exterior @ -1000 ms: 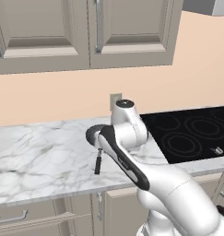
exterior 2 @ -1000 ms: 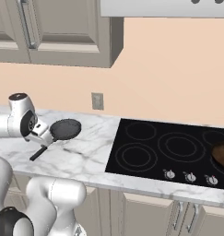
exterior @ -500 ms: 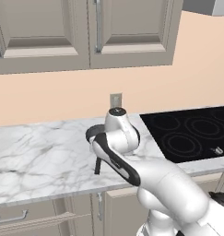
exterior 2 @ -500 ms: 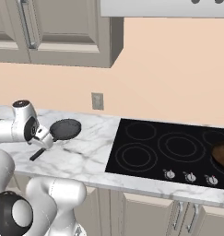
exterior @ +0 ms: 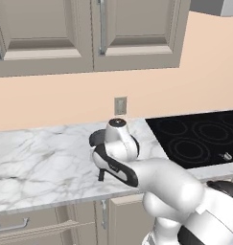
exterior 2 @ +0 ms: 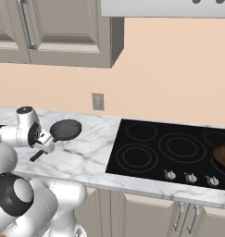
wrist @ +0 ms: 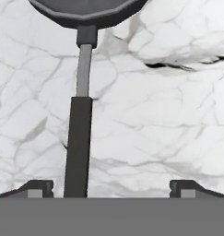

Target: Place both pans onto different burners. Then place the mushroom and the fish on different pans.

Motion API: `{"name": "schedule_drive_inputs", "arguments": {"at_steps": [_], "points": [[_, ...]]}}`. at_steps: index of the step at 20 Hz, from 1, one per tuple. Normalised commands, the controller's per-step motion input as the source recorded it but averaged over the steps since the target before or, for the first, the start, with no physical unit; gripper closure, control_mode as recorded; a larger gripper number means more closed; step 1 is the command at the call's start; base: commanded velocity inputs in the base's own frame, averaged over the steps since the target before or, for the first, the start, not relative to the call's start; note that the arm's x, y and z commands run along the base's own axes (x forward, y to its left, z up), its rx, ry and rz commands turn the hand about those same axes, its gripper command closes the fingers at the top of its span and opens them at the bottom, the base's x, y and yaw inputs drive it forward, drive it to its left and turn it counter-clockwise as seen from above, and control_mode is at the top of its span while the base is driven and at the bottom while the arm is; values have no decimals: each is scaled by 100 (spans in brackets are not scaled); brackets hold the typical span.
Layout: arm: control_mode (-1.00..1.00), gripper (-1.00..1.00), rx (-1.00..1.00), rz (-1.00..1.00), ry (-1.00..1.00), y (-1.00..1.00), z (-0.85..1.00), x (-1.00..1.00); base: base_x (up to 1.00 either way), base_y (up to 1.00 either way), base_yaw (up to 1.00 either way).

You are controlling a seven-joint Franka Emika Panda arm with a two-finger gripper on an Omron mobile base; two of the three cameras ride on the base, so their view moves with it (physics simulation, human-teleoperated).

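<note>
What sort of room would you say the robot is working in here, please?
A rendered home kitchen, it seems: a glossy black glass cooktop with ring burners is set in a white marble counter, with grey panelled wall cabinets above and a dark round skillet nearby.

Even, bright, flat rendered light; soft faint shadows; mild gloss on the cooktop (exterior 2: 169,150); everything sharp.

A white marble surface (exterior: 36,158) with grey veins runs along a peach wall (exterior 2: 178,78). A grey outlet plate (exterior 2: 97,101) sits on the wall just above it. Grey panelled cabinets (exterior: 89,33) with silver handles hang overhead. Below are grey drawers and doors (exterior 2: 146,213). Small silver knobs (exterior 2: 190,177) line the front edge of the black glass.
</note>
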Motion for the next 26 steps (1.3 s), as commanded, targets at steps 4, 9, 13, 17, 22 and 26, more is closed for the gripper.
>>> {"name": "schedule_drive_inputs", "arguments": {"at_steps": [4, 9, 13, 17, 22, 26], "points": [[-100, -100, 0, 0, 1, 19, -29, 33, 0, 0, 0], [-100, -100, 0, 0, 1, 17, -24, 30, 0, 0, 0], [-100, -100, 0, 0, 0, 13, -32, 32, 0, 0, 0], [-100, -100, 0, 0, 1, 9, -30, 29, 0, 0, 0], [-100, -100, 0, 0, 3, 9, -28, 14, 0, 0, 0], [-100, 100, 0, 0, 2, 8, -8, 3, 0, 0, 0]]}}
